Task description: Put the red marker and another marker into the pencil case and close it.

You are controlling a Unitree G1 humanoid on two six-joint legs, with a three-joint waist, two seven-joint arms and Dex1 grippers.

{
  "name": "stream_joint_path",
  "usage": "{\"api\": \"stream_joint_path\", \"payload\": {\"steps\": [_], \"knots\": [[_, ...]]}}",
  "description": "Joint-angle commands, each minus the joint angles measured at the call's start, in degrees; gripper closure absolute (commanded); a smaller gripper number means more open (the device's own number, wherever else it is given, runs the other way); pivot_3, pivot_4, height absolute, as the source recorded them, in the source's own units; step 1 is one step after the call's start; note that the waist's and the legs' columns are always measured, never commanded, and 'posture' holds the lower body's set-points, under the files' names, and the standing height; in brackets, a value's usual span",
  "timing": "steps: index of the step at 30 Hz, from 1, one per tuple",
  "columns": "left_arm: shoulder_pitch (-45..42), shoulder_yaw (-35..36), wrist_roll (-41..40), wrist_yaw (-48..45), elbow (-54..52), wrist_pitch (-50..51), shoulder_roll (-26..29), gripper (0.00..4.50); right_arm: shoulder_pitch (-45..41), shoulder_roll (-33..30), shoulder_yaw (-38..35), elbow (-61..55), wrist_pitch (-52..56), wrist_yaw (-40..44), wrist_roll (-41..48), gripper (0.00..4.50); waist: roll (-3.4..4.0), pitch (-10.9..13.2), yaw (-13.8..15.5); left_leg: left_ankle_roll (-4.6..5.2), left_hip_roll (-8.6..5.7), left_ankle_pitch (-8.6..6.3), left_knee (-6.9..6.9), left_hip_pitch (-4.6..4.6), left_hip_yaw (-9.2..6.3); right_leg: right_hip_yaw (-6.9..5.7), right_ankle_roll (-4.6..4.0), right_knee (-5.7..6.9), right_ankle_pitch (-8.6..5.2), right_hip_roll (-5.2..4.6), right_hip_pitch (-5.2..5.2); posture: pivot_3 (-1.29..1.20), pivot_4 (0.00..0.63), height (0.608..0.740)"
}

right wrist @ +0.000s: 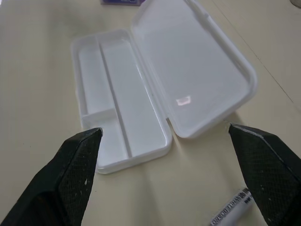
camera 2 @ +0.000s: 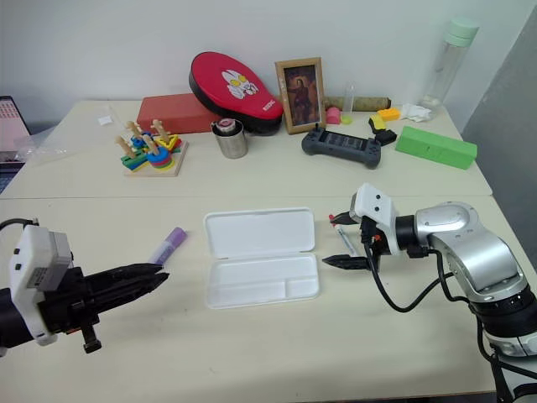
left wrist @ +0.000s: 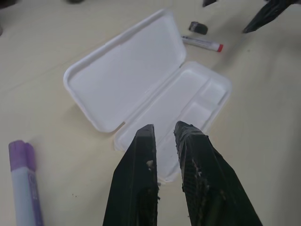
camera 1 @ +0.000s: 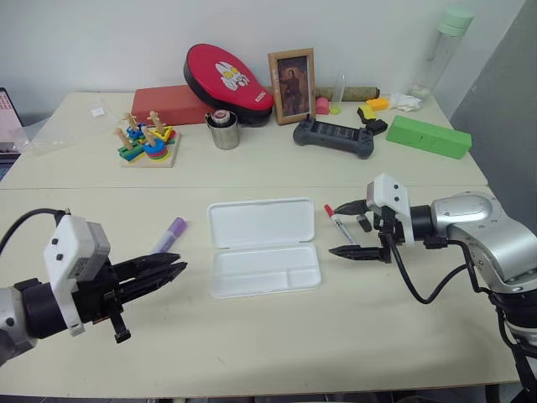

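red marker with tiny unreadable barrel print, beside open pencil case

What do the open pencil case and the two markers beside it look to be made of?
The pencil case looks like thin, smooth, semi-gloss white plastic: moulded tray dividers, a light glint on its lid. The red marker seems a white plastic barrel with printed text and a red cap. The lilac marker looks like matt plastic, though its finish is hard to judge.

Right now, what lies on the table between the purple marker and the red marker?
The open pencil case lies between the purple marker and the red marker, as the left eye view shows.
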Motion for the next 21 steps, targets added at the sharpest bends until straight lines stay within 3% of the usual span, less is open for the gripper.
{"api": "stream_joint_path", "payload": {"steps": [1, 17, 21], "knots": [[-2.3, 2.0, -4.1, -1.2, -0.7, 0.9, 4.1, 3.76, -2.1, 0.9, 2.5, 2.7, 2.7, -5.4, -4.8, 0.02, 0.0, 0.0, 0.0, 0.0, 0.0, 0.0, 0.0, -0.01, 0.0, 0.0, -0.01, 0.0, -0.01, 0.0, -0.02, 0.0, 0.15, 0.74], [-8.4, -5.0, -4.1, 3.9, -1.4, -0.6, 4.5, 3.76, -5.3, 8.0, 7.5, 13.4, 9.1, -15.4, -13.6, 0.02, 0.02, 0.0, -0.2, 0.0, 0.0, 0.0, -0.03, -0.41, 0.0, 0.01, -0.02, 0.08, 0.0, 0.01, -0.45, 0.0, 0.15, 0.74], [-8.6, -5.2, -4.4, 4.6, -1.8, -0.7, 4.3, 3.76, -6.0, 9.1, 6.8, 15.7, 11.9, -16.2, -13.7, 0.88, 0.02, 0.0, -0.2, 0.0, 0.0, 0.01, -0.03, -0.41, 0.0, 0.0, -0.02, 0.09, 0.0, 0.01, -0.45, 0.0, 0.15, 0.74]]}}
